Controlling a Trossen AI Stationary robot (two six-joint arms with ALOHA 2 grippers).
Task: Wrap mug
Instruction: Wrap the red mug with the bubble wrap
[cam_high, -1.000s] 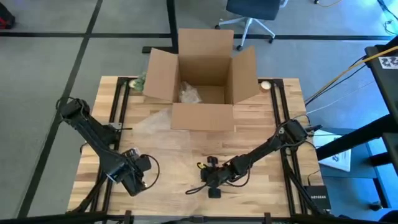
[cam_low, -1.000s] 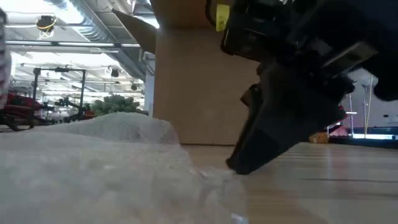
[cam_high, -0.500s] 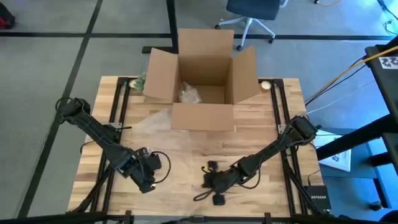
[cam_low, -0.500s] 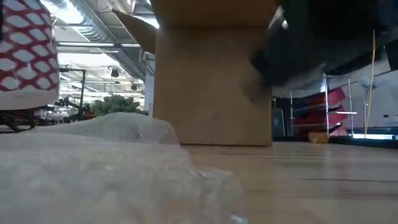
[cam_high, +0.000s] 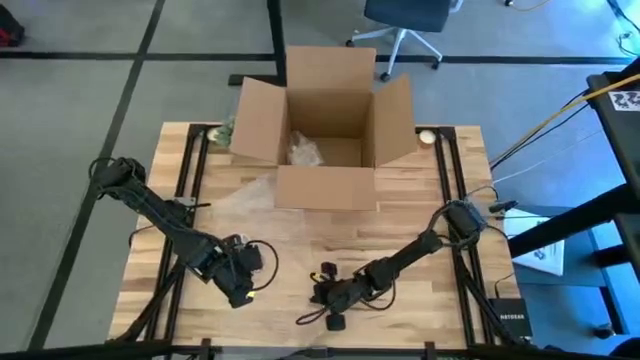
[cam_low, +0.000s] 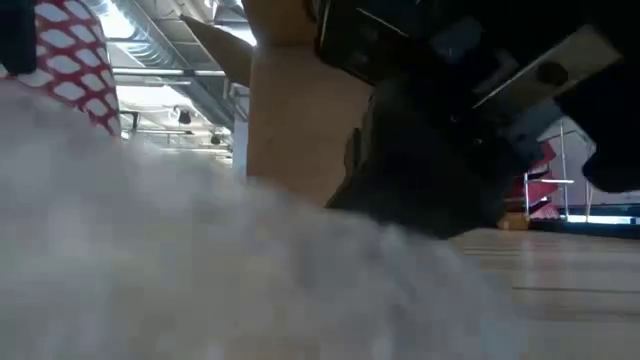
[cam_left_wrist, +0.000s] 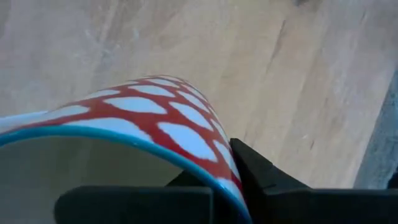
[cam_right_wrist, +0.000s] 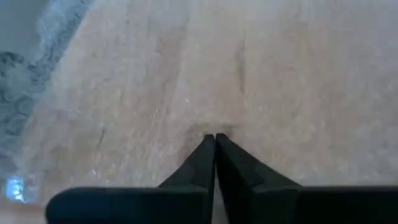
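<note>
From above, you see both arms low over the table's (cam_high: 440, 200) near half, the left gripper (cam_high: 240, 283) apart from the right gripper (cam_high: 328, 296); the mug is hidden there. At table height, blurred wrap (cam_low: 200, 280) fills the foreground, cutting off the box (cam_low: 300, 120). Your left wrist view shows the mug (cam_left_wrist: 155, 121) clamped by its rim. Your right wrist view shows fingers (cam_right_wrist: 205, 163) pressed together, tips at the wood.
</note>
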